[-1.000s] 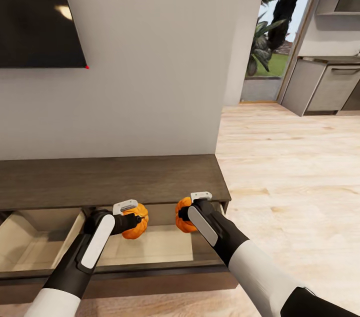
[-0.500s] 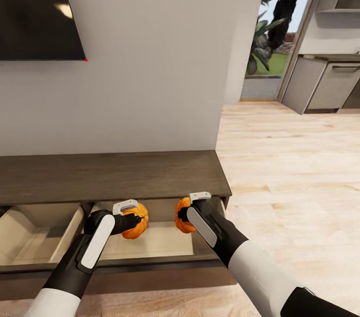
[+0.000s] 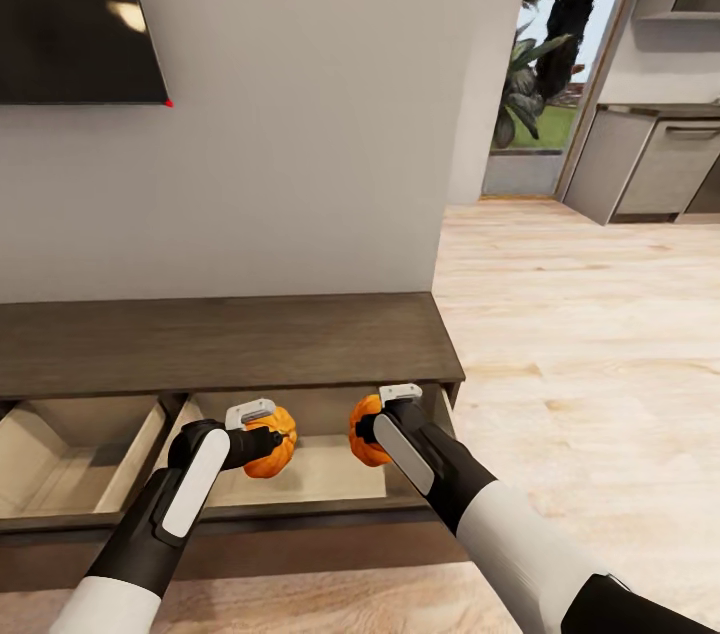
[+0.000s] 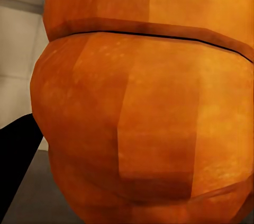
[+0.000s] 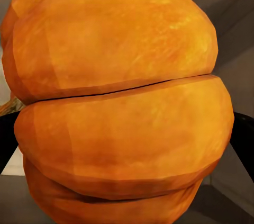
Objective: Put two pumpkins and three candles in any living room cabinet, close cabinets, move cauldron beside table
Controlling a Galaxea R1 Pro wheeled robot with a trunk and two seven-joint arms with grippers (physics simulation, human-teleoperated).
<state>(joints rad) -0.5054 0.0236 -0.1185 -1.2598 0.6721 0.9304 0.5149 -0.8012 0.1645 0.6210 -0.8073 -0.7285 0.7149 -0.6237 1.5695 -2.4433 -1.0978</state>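
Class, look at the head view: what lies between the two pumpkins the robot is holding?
Nothing lies between the left pumpkin and the right pumpkin; the head view shows just the open drawer's pale interior behind that gap.

2 pumpkins [image 3: 272, 452] [image 3: 363, 430], 2 open drawers [image 3: 70, 474] [image 3: 320, 474].

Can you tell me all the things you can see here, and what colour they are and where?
pumpkins: 2, orange; left pumpkin in the left gripper, right pumpkin in the right gripper, both over the open right drawer
cabinet: 1, dark brown, low against the wall
open drawers: 2, pale beige inside; left drawer, right drawer
TV: 1, black, on the wall, upper left
wall: 1, light grey, behind the cabinet
floor: pale wood, on the right
kitchen units: grey, far right
plants: dark green, outside the doorway
left gripper: black and white, jaws shut on the left pumpkin
right gripper: black and white, jaws shut on the right pumpkin
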